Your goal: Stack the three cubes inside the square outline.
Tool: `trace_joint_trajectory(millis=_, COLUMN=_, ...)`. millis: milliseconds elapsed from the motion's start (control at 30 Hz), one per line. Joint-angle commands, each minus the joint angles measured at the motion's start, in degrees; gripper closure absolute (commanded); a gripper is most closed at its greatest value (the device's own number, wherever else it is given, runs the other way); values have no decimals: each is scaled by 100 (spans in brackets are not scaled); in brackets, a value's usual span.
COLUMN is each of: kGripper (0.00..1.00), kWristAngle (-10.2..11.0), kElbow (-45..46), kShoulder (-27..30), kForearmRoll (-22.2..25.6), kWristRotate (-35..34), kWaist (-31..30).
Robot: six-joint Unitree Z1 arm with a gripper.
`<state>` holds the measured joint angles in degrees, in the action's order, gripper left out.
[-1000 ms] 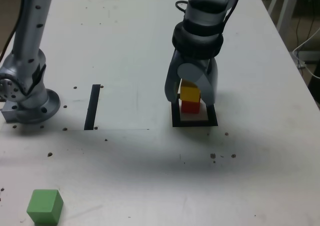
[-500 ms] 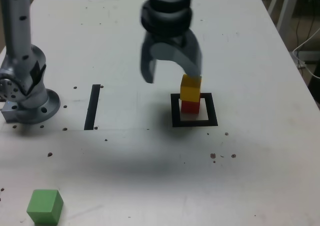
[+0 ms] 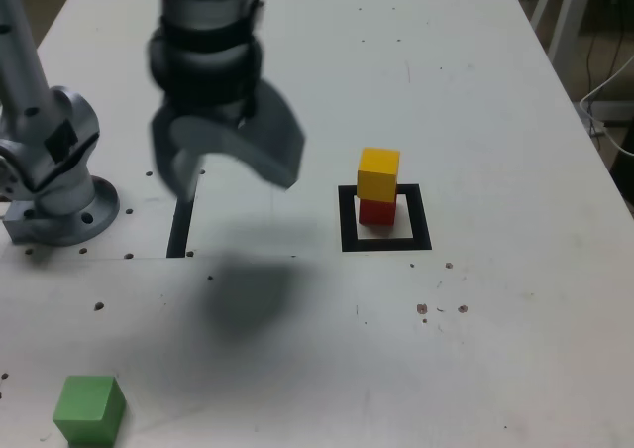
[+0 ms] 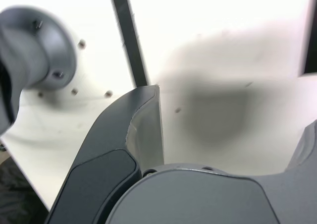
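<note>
The gripper point(image 3: 230, 166) hung released and empty beside the square outline point(image 3: 385, 242), well apart from its stacked cubes point(image 3: 377, 186).

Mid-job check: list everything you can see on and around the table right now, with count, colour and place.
yellow cube: one, yellow, on top of the red cube, slightly offset.
red cube: one, red, inside the square outline, under the yellow cube.
green cube: one, green, alone near the table's front edge at the exterior view's left.
square outline: one, black tape with a white centre, right of middle in the exterior view.
tape strip: one, black, straight, left of the outline, beside the arm base.
table: one, white, speckled with small dark marks.
arm base: one, grey, at the exterior view's left edge.
gripper: one, grey, jaws open and empty, above the table near the tape strip.
</note>
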<state>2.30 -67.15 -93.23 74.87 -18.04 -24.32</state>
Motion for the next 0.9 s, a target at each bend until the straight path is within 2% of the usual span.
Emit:
trace_joint_trajectory(millis=0, kGripper=1, kWristAngle=-97, kElbow=88, kShoulder=80, kForearmRoll=24, kWristRotate=-210, kWaist=-245)
trace_joint_trajectory(millis=567, kGripper=1, kWristAngle=-842, kElbow=464, kShoulder=309, kForearmRoll=20, kWristRotate=-1710, kWaist=-2027)
trace_joint_trajectory(millis=867, kGripper=1, kWristAngle=-1141, kElbow=422, kShoulder=228, kForearmRoll=-60, kWristRotate=-2416, kWaist=-2852)
